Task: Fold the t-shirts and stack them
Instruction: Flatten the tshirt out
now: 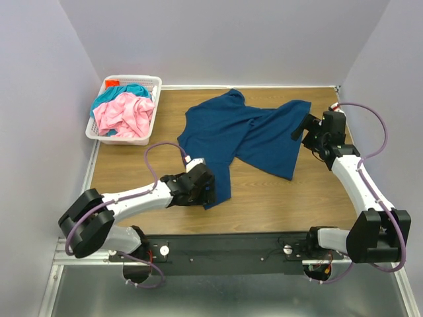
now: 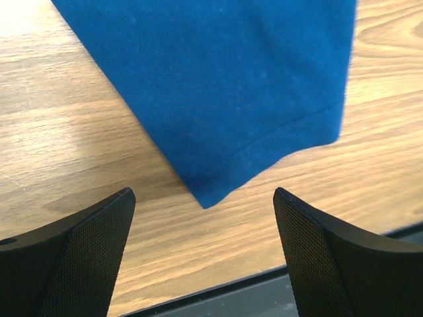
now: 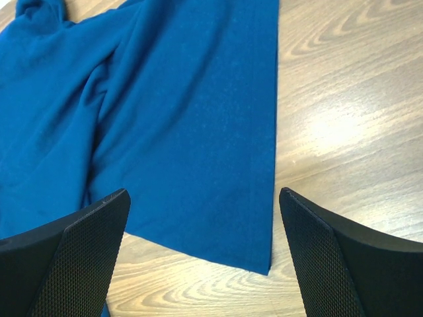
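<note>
With left gripper (image 2: 205, 193) and right gripper (image 3: 205, 193) both spread, empty: pinch dark blue t-shirt (image 1: 246, 132) hem corners squarely, then pull flat.

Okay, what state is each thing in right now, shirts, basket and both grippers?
dark blue t-shirt, unfolded, rumpled on the table
pink t-shirt, crumpled in the basket
teal t-shirt, crumpled partly beneath the pink one
basket, upright, holding two shirts and an orange-red item
left gripper, jaws open
right gripper, jaws open

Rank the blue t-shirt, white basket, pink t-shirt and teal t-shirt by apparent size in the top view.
1. blue t-shirt
2. white basket
3. pink t-shirt
4. teal t-shirt, though it is partly hidden under the pink one
</note>
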`<state>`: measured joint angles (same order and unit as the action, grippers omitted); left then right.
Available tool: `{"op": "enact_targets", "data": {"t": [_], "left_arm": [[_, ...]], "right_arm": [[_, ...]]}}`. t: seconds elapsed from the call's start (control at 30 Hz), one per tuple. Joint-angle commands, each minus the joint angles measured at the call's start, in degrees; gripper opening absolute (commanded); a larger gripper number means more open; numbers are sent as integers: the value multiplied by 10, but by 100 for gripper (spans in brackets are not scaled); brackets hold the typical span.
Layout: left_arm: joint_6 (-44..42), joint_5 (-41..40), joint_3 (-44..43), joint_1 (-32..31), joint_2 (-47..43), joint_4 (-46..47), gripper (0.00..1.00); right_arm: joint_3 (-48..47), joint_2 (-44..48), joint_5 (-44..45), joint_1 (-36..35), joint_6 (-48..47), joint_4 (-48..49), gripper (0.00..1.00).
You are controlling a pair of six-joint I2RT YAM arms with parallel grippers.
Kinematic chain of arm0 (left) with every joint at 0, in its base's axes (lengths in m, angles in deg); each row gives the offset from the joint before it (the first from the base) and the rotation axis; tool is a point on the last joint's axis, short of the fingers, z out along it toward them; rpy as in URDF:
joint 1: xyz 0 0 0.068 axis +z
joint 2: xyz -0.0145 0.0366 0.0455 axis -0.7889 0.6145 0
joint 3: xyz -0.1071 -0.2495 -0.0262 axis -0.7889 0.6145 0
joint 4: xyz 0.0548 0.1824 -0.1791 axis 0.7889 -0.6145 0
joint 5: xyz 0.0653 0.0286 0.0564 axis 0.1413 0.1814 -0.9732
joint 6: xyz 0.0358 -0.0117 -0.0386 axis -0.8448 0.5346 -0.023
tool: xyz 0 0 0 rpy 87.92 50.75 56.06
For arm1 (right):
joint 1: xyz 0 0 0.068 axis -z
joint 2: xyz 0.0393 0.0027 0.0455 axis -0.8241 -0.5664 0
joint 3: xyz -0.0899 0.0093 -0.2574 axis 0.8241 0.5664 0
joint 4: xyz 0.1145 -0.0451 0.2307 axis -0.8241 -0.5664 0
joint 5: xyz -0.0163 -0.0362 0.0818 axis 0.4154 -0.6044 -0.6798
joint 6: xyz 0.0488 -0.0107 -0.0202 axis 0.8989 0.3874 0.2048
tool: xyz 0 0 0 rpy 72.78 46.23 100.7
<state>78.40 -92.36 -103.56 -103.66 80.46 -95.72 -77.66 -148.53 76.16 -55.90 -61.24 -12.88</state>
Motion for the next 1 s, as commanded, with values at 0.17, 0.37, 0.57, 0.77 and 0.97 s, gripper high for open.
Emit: {"op": "enact_targets", "data": {"t": [0.17, 0.37, 0.57, 0.77, 0.97], "left_arm": [[-19, -24, -34, -11, 74, -36, 76], [-41, -10, -47, -11, 107, -27, 66], [-65, -16, -61, -12, 124, -55, 61], [-92, -2, -76, -20, 130, -83, 61], [-102, -5, -81, -32, 137, -82, 61]], "right_arm": [[17, 10, 21, 1, 2, 2, 100], [18, 2, 31, 1, 1, 2, 100], [15, -10, 29, 1, 0, 2, 100], [18, -12, 38, 1, -1, 2, 100], [16, -19, 37, 1, -2, 1, 100]]}}
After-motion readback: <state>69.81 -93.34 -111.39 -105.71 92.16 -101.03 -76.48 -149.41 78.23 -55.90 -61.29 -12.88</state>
